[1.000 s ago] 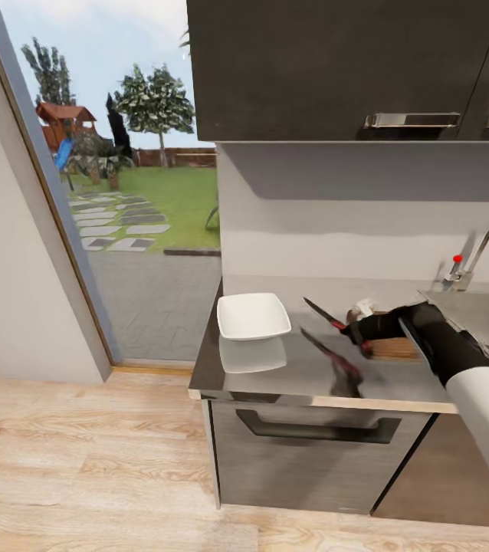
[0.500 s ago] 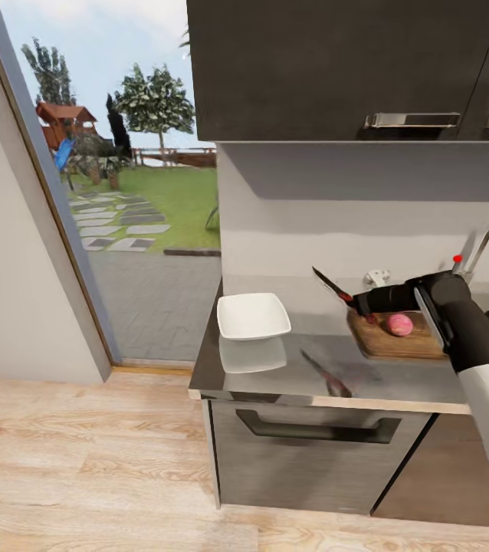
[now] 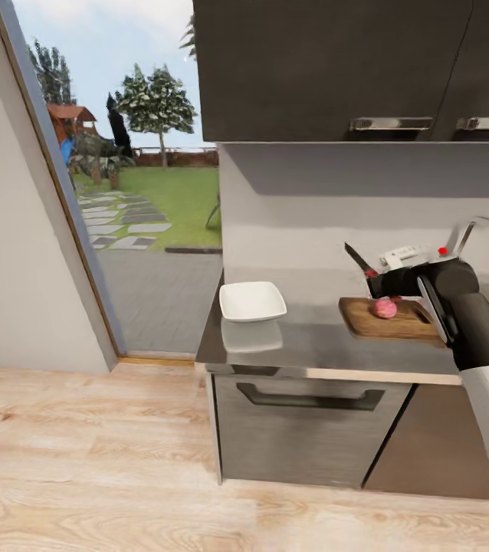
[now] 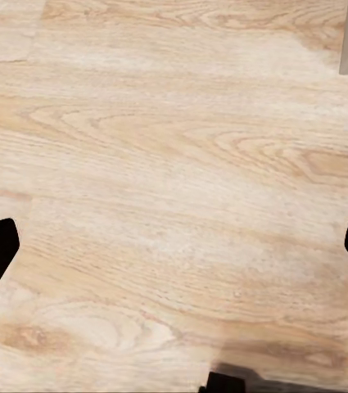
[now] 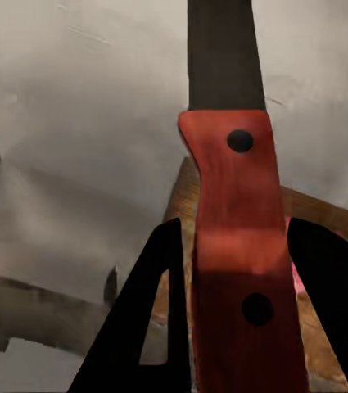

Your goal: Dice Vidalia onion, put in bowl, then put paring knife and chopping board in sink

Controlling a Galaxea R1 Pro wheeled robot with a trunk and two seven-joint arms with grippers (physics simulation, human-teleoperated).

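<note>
The left gripper [image 4: 174, 246] is hanging over the wooden floor [image 4: 174, 164] with its fingers wide apart. On the desk [image 3: 306, 349], the white bowl [image 3: 252, 300] is sitting near the left end. To its right, the chopping board [image 3: 386, 322] is carrying the pink onion [image 3: 385, 307]. Just behind the onion, the right gripper [image 3: 375, 285] is clamping the paring knife [image 5: 232, 237] by its red handle, with the blade [image 3: 354, 257] pointing up and away toward the wall.

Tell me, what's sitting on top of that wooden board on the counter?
A small pink onion sits on the board, still whole. The right end effector, gripping a red-handled knife, hangs above it, and the arm hides the board's far right end.
</note>
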